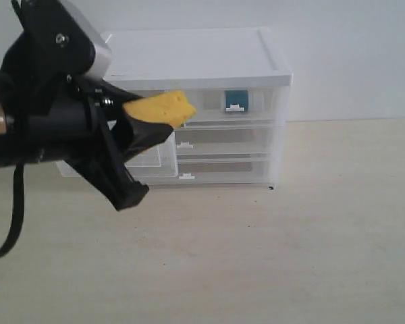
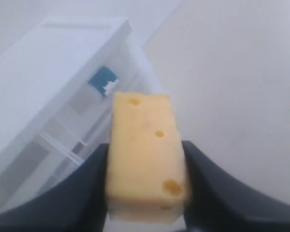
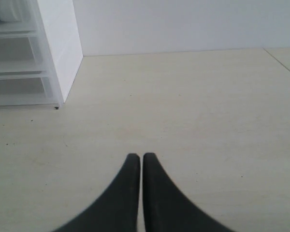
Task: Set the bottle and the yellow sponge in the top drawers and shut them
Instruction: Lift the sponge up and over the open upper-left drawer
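The yellow sponge, a holed cheese-like wedge, is held in the air by my left gripper, which is shut on it in front of the cabinet's upper left part. The bottle shows its teal label through the top right drawer, which is pushed in. Behind my arm a translucent drawer stands pulled out on the left; most of it is hidden. My right gripper is shut and empty, low over the table, right of the cabinet.
The white cabinet stands at the back of the beige table, with two full-width drawers below the top ones. A pale wall rises behind it.
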